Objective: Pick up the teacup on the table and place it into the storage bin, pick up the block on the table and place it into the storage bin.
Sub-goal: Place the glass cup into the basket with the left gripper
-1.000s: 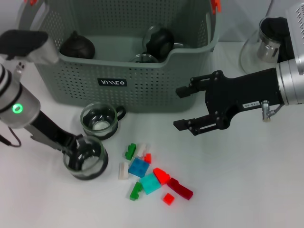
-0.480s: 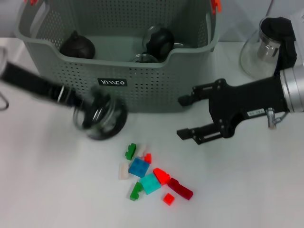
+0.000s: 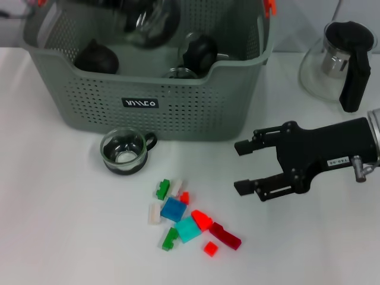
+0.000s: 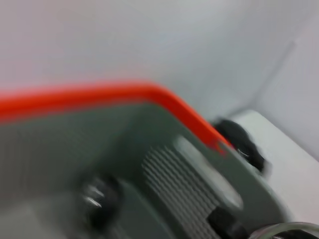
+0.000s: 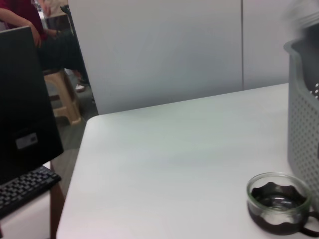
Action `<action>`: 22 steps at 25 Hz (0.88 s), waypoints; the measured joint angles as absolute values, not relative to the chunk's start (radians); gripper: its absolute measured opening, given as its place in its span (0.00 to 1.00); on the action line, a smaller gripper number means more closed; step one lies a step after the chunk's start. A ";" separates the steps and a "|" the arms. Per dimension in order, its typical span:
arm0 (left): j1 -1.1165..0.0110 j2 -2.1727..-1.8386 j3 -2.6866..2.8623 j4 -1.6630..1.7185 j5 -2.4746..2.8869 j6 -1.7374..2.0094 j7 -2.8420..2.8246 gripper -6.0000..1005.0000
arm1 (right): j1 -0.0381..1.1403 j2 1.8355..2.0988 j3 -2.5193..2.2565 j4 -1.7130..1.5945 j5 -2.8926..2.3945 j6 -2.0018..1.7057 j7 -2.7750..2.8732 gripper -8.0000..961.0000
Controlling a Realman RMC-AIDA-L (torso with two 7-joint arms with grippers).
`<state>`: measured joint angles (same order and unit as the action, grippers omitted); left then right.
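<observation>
Carrying a blurred teacup (image 3: 148, 21) over our storage bin (image 3: 148, 101); left fingers' state unclear, right gripper (image 3: 246, 167) open beside the blocks (image 3: 189, 218).

Grey-green perforated storage bin (image 3: 178, 113), orange clips (image 3: 270, 7), red, blue, green blocks (image 3: 187, 217)
</observation>
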<state>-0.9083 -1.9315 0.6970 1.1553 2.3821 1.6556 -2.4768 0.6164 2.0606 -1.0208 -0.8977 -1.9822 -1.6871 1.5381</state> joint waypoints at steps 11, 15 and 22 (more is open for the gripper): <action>-1.038 -1.935 0.910 0.780 2.553 1.080 -2.406 0.06 | 0.629 2.070 -1.019 -0.891 -1.982 -1.684 1.576 0.84; -1.041 -1.976 0.939 0.748 2.612 0.978 -2.409 0.06 | 0.632 2.068 -1.018 -0.887 -1.982 -1.677 1.581 0.84; -1.054 -2.028 0.942 0.704 2.677 0.887 -2.401 0.06 | 0.633 2.071 -1.019 -0.884 -1.983 -1.670 1.581 0.84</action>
<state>-1.0543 -2.0284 0.9418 0.7040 2.6774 0.8865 -2.4008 0.6327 2.0711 -1.0185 -0.8842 -1.9832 -1.6703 1.5808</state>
